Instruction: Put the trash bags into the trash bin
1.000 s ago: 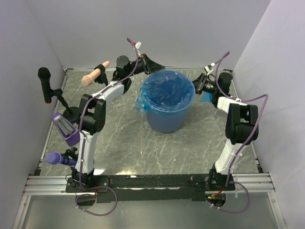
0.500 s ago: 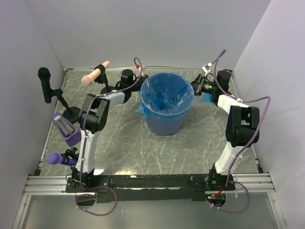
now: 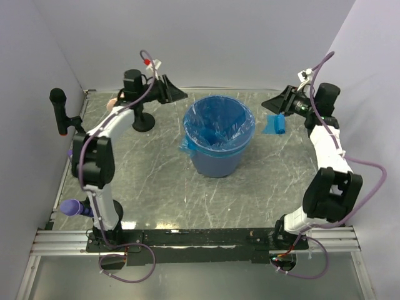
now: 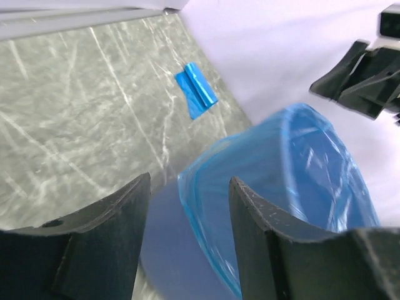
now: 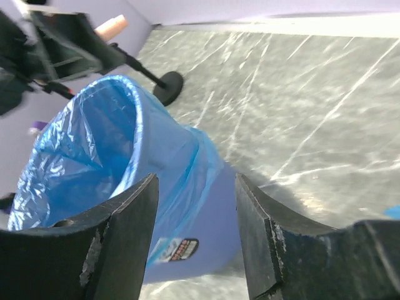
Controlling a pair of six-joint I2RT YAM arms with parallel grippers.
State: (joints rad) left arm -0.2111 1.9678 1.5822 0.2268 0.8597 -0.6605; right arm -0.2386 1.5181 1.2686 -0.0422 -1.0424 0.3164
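The trash bin (image 3: 215, 159), a round blue bucket, stands mid-table. A translucent blue trash bag (image 3: 219, 122) lines it, its film folded over the rim and hanging down the left side (image 5: 200, 162). Another trash bag, a small folded blue packet (image 3: 275, 124) (image 4: 195, 92), lies on the table right of the bin. My left gripper (image 3: 181, 94) (image 4: 190, 181) hangs open and empty, up and back-left of the rim. On the back-right side my right gripper (image 3: 267, 103) (image 5: 196, 178) is also open and empty, above the packet. Neither touches the bag.
A black microphone (image 3: 58, 106) is on the left wall side. A black round stand base (image 3: 144, 122) (image 5: 169, 87) sits left of the bin, with a beige handle (image 5: 111, 26) behind it. A purple object (image 3: 76, 207) lies near the left arm's base. Walls enclose three sides.
Both grippers have opened, let go of the bag at the bin's rim and drawn away, the left arm swinging left, the right arm right and up. The bag stays over the rim.
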